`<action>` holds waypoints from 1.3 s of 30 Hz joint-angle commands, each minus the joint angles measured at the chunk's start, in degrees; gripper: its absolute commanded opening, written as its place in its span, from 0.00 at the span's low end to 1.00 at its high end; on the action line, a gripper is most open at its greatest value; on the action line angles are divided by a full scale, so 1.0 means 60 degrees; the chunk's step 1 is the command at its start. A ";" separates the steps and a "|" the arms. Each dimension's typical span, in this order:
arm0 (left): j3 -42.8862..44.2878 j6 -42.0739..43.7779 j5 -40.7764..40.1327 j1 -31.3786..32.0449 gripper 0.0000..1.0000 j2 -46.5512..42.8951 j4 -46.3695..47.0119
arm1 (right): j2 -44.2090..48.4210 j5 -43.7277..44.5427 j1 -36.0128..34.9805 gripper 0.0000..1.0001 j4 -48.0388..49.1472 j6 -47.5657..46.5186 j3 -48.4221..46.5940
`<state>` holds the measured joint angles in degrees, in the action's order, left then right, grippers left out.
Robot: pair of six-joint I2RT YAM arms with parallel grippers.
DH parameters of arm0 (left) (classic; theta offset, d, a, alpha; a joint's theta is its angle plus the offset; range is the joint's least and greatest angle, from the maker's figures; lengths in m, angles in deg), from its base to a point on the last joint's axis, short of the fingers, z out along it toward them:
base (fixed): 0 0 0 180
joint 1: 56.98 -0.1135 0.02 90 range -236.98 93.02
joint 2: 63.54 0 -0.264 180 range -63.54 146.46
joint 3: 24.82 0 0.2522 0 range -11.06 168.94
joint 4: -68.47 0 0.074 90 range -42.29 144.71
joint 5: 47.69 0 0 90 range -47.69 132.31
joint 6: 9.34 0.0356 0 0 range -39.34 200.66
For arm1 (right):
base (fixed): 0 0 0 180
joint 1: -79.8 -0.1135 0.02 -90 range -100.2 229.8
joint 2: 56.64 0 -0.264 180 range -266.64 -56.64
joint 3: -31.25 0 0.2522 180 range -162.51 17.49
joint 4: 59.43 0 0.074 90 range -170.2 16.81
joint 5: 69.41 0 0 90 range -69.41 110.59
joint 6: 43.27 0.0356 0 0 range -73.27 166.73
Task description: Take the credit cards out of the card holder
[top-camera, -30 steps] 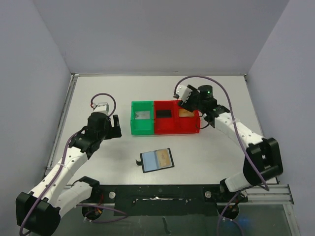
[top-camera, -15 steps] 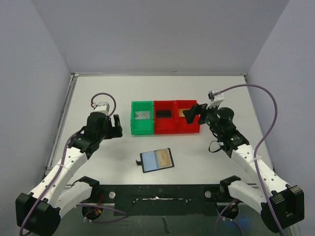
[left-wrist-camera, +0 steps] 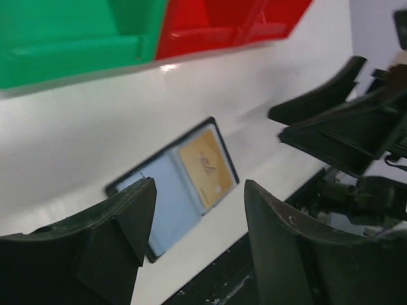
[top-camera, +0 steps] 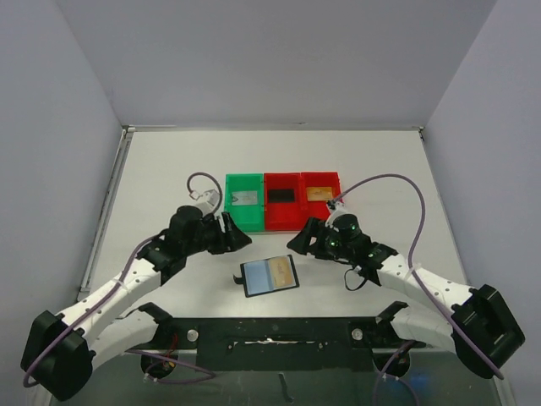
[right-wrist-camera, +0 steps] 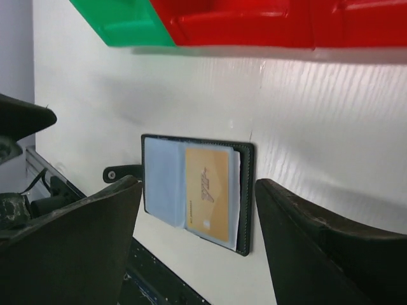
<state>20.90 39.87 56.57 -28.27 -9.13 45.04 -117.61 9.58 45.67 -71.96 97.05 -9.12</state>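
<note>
The card holder (top-camera: 254, 279) lies open and flat on the white table near the front edge, strap tab to its left. A gold credit card (top-camera: 282, 272) sits in its right clear pocket; the left pocket looks bluish and empty. My left gripper (top-camera: 238, 239) hovers open just up-left of it, and my right gripper (top-camera: 303, 242) hovers open just up-right. In the left wrist view the card holder (left-wrist-camera: 162, 200) and gold card (left-wrist-camera: 205, 166) show between the open left gripper (left-wrist-camera: 200, 190). In the right wrist view the card holder (right-wrist-camera: 247, 190) and gold card (right-wrist-camera: 206, 190) lie beyond the open right gripper (right-wrist-camera: 198, 184). Neither gripper holds anything.
Behind the card holder stand a green bin (top-camera: 230, 216) with a pale grey card (top-camera: 244, 198) and a red two-part bin (top-camera: 283, 222) with a black card (top-camera: 281, 195) and a gold card (top-camera: 319, 191). The black base rail (top-camera: 279, 330) runs along the near edge.
The right arm swung away from the red bin and came down toward the card holder. The left arm moved right toward it too, its jaws a little narrower.
</note>
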 commanded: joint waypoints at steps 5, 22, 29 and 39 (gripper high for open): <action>-0.0007 -0.2260 -0.0544 0.2398 0.45 0.1348 0.2222 | -0.1607 0.0767 -0.1203 0.47 -0.0038 0.0871 -0.0853; -0.0205 -0.3668 -0.0399 0.3172 0.31 0.3353 0.3152 | -0.2709 0.0868 -0.1636 0.32 -0.0023 0.1540 -0.0680; -0.0502 -0.4191 -0.0716 0.3580 0.30 0.4129 0.3848 | -0.2809 0.0725 -0.1636 0.24 0.0327 0.1863 -0.0107; -0.1396 -0.4823 -0.1150 0.3584 0.30 0.4157 0.4146 | -0.2995 0.0655 -0.1635 0.22 0.0057 0.1630 -0.0311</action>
<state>13.21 12.02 51.76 -6.87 16.55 67.05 -134.35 13.76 36.21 -72.46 107.37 -9.91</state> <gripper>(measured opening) 0.296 0.226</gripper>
